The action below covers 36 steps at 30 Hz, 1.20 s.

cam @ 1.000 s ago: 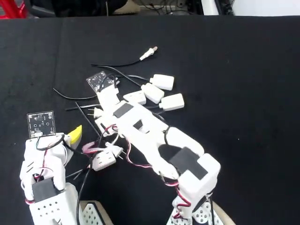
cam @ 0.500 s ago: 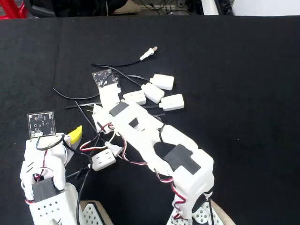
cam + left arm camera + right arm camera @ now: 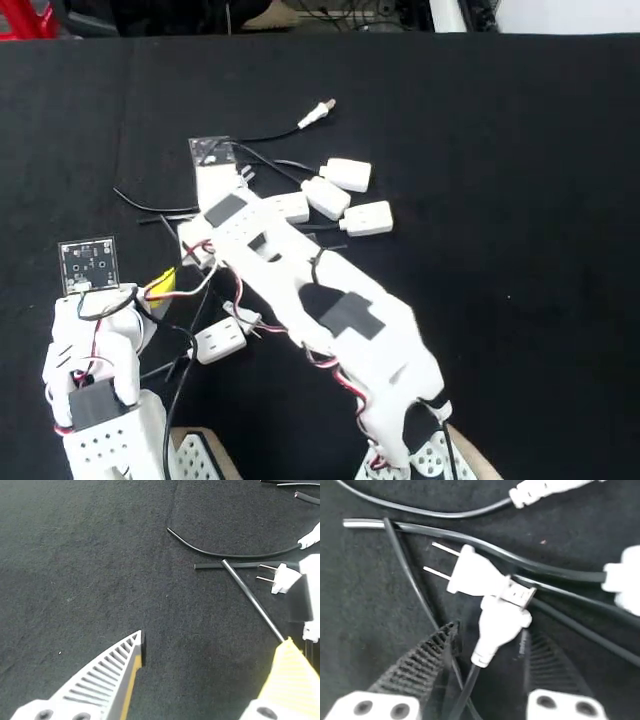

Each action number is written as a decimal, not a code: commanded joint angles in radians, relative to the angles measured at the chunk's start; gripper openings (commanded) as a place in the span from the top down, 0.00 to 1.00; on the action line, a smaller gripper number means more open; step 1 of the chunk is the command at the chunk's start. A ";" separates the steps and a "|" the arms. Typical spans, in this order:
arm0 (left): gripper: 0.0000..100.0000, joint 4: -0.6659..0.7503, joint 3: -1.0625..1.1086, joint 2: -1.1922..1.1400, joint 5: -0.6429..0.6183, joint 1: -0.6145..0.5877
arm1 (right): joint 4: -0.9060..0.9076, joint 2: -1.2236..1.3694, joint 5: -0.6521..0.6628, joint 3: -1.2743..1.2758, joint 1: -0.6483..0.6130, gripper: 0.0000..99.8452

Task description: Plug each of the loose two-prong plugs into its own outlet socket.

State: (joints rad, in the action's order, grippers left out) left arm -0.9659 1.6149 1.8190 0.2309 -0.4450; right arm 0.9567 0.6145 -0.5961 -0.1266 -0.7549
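Observation:
In the right wrist view my right gripper (image 3: 489,632) is open, with its black fingers (image 3: 420,667) on either side of a white plug (image 3: 497,625) on a black cable. A second white plug (image 3: 470,572) lies just beyond it, both prongs bare. My right arm (image 3: 300,290) stretches across the mat toward the far left. My left gripper (image 3: 214,639) is open over bare mat at the near left, and its yellow finger (image 3: 158,285) shows beside the arm. A two-prong plug (image 3: 280,577) lies ahead of it. Several white outlet sockets (image 3: 347,174) sit in a cluster at mid table.
Black cables (image 3: 160,210) cross the mat around the plugs. Another white socket block (image 3: 222,340) lies near the front, beside the left arm. A small plug (image 3: 318,113) on a black cable lies farther back. The mat's right half (image 3: 520,220) is bare.
My right arm has swung farther out and to the left, away from the front socket block. The left arm has kept still.

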 commanded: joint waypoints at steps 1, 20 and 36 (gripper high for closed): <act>0.60 0.018 -0.004 0.005 0.009 -0.002 | 0.015 0.054 -0.006 -0.079 0.008 0.81; 0.60 0.026 0.010 0.005 0.009 -0.002 | 0.529 -0.214 0.555 -0.166 0.170 0.99; 0.60 0.026 0.018 0.005 0.009 -0.002 | 0.663 -0.570 1.768 0.354 0.338 0.98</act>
State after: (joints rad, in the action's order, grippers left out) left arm -0.9628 1.6364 1.8174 0.2309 -0.4450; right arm 1.6886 0.1297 1.0472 0.1082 -0.4342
